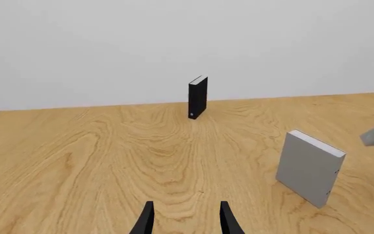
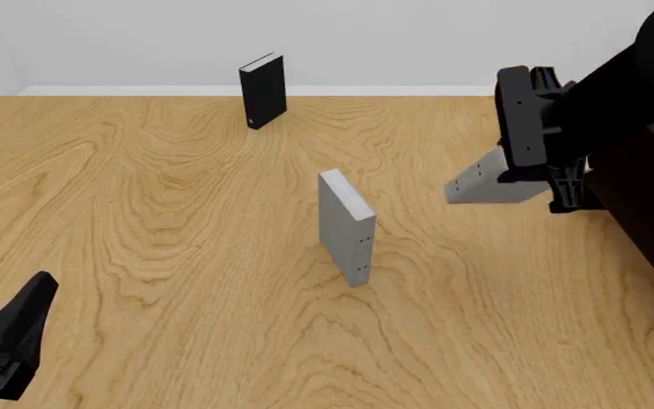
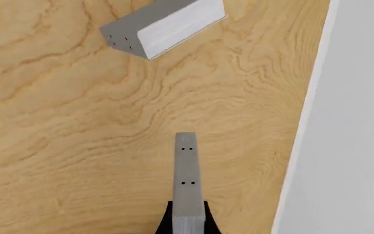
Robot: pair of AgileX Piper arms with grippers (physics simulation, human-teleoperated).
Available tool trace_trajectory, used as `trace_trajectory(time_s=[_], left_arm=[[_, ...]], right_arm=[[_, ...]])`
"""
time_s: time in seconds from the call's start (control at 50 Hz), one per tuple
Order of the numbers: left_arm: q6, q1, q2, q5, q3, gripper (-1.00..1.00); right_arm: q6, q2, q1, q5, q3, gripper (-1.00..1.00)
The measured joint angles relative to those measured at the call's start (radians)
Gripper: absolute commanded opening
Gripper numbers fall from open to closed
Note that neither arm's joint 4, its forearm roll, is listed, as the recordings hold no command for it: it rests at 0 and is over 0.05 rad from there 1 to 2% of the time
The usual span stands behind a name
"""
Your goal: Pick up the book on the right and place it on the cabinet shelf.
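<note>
Nearest the front camera, at the near left corner of the table (image 2: 134, 256), the left gripper (image 1: 185, 220) sits low and idle — its two dark fingers stand apart with nothing between them, pointing across bare wood. Farther off, toward the far left-centre edge, a black book (image 2: 263, 91) stands upright on its end. At the middle of the table a grey book (image 2: 347, 226) also stands upright, with small dark dots on its narrow side; it is apart from everything else and is not the one wanted.

To its right, lifted clear of the wood, is the book (image 2: 489, 181) — a thick light grey hardcover, tilted, with one end pinched in the right gripper (image 3: 187, 220). In the right wrist view the fingers close on its two broad covers, and most of the book juts forward beyond them. The very dark cabinet shelf (image 2: 645, 200) rises at the right edge of the table, just beside the arm.

The book looks rigid and not fragile, so it should take a firm squeeze without bending. Its plain covers look smooth, and with the hold so near one end, the long free part may well lever downward and slip or pivot. Holding flat on both covers is right; a hold nearer the middle would be steadier
</note>
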Motion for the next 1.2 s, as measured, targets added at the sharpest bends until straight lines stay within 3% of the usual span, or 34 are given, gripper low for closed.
trace_trajectory(time_s=[0.5, 1.2], left_arm=[[-0.002, -0.004, 0.000, -0.004, -0.005, 1.00], [-0.003, -0.003, 0.000, -0.003, -0.003, 1.00]], right_arm=[[-0.094, -0.185, -0.015, -0.288, 0.238, -1.00], [-0.194, -0.211, -0.036, -0.910, 0.594, -1.00]])
